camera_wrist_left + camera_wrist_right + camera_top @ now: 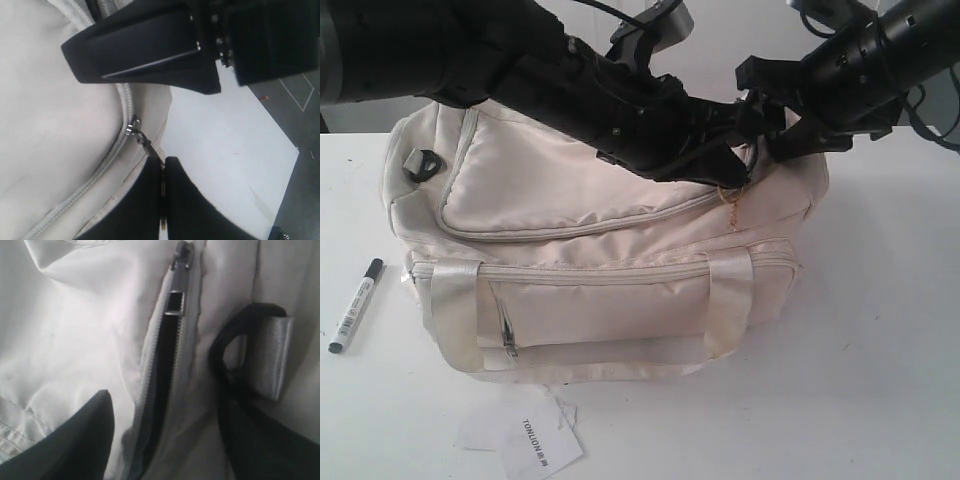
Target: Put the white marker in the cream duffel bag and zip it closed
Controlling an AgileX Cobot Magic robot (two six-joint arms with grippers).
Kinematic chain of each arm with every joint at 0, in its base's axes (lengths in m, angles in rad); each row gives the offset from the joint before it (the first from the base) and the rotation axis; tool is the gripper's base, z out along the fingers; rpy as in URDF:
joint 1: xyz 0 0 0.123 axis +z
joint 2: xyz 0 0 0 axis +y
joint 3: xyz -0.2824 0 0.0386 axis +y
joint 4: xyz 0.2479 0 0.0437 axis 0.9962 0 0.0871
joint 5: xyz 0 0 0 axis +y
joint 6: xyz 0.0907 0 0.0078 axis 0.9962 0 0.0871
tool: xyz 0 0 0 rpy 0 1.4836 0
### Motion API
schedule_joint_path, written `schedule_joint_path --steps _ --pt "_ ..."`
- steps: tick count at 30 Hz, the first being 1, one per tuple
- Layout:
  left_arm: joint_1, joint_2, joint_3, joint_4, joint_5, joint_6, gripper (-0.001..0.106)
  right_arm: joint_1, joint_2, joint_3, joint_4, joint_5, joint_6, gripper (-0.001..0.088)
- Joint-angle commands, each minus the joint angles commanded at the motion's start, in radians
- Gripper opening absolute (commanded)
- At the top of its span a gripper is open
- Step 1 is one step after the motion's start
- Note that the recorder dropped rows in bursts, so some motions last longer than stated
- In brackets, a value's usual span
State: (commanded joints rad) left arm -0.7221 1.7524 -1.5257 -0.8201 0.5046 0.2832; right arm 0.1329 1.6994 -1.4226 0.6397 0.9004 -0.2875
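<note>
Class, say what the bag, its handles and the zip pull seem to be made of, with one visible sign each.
The bag looks like soft woven fabric, cream with slight sheen: it creases and sags. The handles look like satin webbing, glossier, catching highlights. The zip pull is probably metal: small, dark, glinting.

We read "TONLION" on the white paper tag at the table's front edge; dark print on the marker is too small for us.
</note>
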Motion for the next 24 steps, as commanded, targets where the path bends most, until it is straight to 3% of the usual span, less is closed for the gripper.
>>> schedule_joint_path --steps 4,8,24 --pt "0.0 0.0 0.0 0.0 0.0 0.0 0.0 0.0 0.0 0.0 0.0 -0.003 0.0 0.0339" --pt "0.0 0.0 0.0 0.0 0.008 0.0 0.0 0.0 0.0 0.0 0.0 -0.009 0.0 0.0022" --pt "0.0 0.0 0.0 0.022 0.067 0.002 0.0 0.0 0.0 0.0 -0.006 -0.048 0.0 0.0"
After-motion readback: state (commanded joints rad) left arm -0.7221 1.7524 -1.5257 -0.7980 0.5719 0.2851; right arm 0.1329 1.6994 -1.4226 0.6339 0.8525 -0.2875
